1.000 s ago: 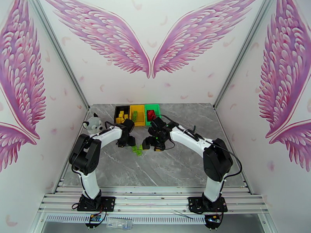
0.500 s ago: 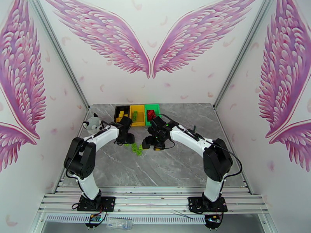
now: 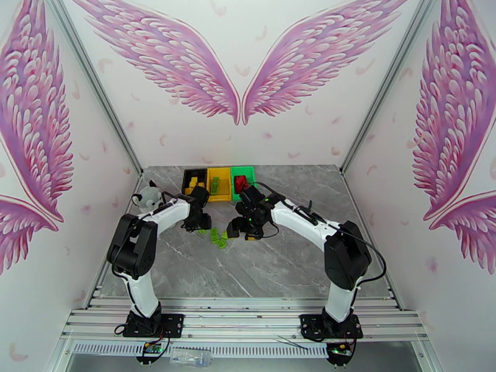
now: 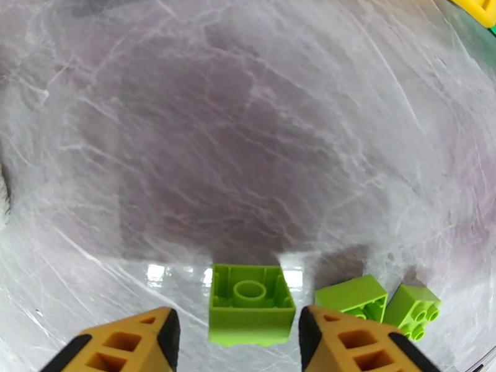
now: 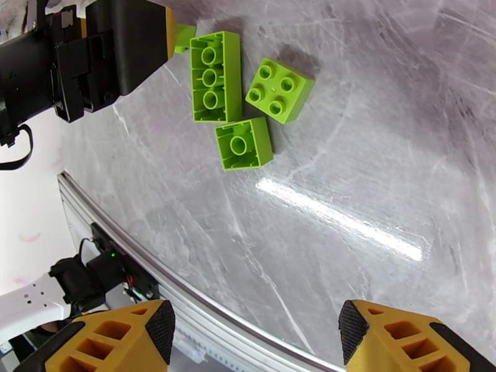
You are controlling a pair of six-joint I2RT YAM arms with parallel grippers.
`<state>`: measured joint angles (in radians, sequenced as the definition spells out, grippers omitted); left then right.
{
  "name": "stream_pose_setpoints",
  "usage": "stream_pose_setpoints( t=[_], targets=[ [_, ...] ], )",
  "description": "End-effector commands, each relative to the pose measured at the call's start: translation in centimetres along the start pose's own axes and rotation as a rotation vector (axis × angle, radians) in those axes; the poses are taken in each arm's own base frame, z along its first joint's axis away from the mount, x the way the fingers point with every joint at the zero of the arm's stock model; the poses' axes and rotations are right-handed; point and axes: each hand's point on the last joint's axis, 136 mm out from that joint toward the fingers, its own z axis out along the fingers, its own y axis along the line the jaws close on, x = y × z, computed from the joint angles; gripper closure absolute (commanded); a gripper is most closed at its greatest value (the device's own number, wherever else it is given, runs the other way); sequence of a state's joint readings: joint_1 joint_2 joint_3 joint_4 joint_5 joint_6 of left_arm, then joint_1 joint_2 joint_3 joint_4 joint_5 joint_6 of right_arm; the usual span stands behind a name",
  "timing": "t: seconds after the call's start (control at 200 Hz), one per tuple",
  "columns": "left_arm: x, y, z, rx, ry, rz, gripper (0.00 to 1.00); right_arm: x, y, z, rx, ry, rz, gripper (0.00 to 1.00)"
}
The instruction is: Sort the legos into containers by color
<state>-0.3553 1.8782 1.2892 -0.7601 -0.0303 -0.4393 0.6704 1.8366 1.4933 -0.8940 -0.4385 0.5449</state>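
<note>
Here, the left claw straddles one green brick while the right claw hangs open.

Low over the worktop, the left claw brackets an upturned light-green brick at the bottom centre of its wrist view. A gap shows on each side, so nothing is gripped yet, and the straddle looks set for a pinch across the brick's flat walls. The right claw is spread wide and empty, probably keeping clear. Three more green legos, glossy and hard-edged, cluster in the upper middle of that view, one studs-up and two showing hollow undersides. The worktop is slick and grey with a marble pattern. The containers, black, yellow and green, sit just above centre in the top view, apart from the loose bricks.
</note>
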Motion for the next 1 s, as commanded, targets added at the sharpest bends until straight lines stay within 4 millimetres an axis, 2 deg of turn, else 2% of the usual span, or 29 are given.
stream_pose_setpoints(
  t=[0.0,0.275,0.435,0.605,0.75,0.995],
  targets=[
    [-0.5,-0.5,0.2,0.015,0.006,0.007,0.52,-0.3,0.0,-0.2,0.017,-0.009,-0.006,0.24],
    [-0.2,-0.3,0.5,0.007,0.023,0.015,0.60,-0.6,0.1,-0.2,0.013,-0.015,-0.001,0.24],
    [-1.3,-1.1,-1.1,0.038,-0.008,0.010,0.66,-1.6,0.5,-0.1,-0.029,-0.026,0.028,0.24],
    [-4.0,-3.5,-3.9,0.156,-0.078,-0.019,0.67,-3.9,1.9,0.0,-0.172,-0.040,0.092,0.24],
    [-6.8,-6.2,-5.7,0.327,-0.133,-0.095,0.68,-6.9,3.0,-0.2,-0.305,-0.066,0.152,0.24],
    [-14.0,-8.5,-7.6,0.520,-0.242,-0.248,0.66,-11.7,2.8,-2.1,-0.404,-0.128,0.228,0.25]
  ],
)
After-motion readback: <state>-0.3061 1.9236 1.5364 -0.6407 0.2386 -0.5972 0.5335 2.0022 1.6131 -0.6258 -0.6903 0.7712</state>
